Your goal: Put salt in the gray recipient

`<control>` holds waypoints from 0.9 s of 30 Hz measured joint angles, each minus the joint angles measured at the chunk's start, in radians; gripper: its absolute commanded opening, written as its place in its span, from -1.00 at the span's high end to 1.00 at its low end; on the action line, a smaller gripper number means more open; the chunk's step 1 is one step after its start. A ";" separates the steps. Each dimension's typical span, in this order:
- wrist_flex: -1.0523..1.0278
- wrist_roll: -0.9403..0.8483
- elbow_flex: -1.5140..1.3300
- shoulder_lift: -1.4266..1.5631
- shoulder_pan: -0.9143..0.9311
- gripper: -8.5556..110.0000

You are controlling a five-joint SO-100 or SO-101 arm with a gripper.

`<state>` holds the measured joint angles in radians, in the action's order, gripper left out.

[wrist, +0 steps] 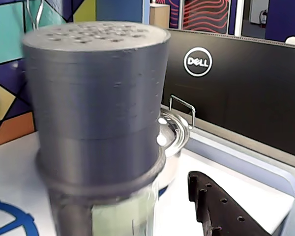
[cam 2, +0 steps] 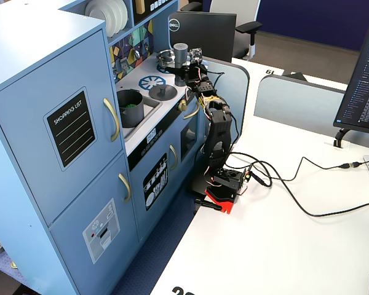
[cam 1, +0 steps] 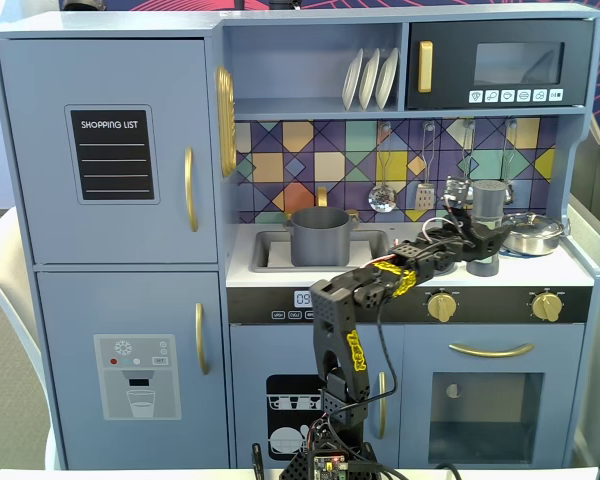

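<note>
Scanning a fixed view from the left, we meet the pale blue toy kitchen's fridge doors with a black shopping-list panel (cam 1: 112, 155), then the recessed sink (cam 1: 270, 250) where the matte gray cylindrical pot (cam 1: 321, 236) stands upright with its mouth open and uncovered. Further right along the white worktop (cam 1: 550, 268), the black and yellow arm reaches up from its base in front of the cabinet, and our tool (cam 1: 477, 232) sits at the tall slim dark gray cylindrical salt shaker (cam 1: 489, 215). The shaker stands upright on the worktop, well apart from the pot, just left of a shiny steel pan with a lid (cam 1: 533, 232).

In the other fixed view, the pot (cam 2: 130, 107) shows something green inside. To its right a flat gray round lid with a knob (cam 2: 163, 91) lies on the worktop, and beyond that the shaker (cam 2: 181, 54) stands upright with the tool (cam 2: 186, 66) at its side.

In the wrist view the shaker (wrist: 98, 108) fills the left half, its perforated top near the upper edge and a pale green label low on its body. The steel pan (wrist: 174, 135) sits just behind it to the right. One black perforated finger (wrist: 221, 211) shows at the lower right, clear of the shaker's wall; the other finger is out of sight, but the gap shows that the tool stands open at the shaker, not pinching it. A black Dell monitor (wrist: 236, 98) fills the right background.
</note>
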<state>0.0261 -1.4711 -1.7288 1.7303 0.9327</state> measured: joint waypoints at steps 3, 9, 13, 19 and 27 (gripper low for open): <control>0.000 0.002 0.080 -0.075 -0.006 -0.17; -0.003 0.009 0.178 -0.153 -0.032 -0.08; -0.003 0.011 0.216 -0.189 -0.055 0.39; -0.014 -0.008 0.224 -0.190 -0.087 0.86; -0.032 0.110 0.221 -0.126 -0.095 0.86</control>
<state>-0.0061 -1.3606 -1.5079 1.6045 0.8376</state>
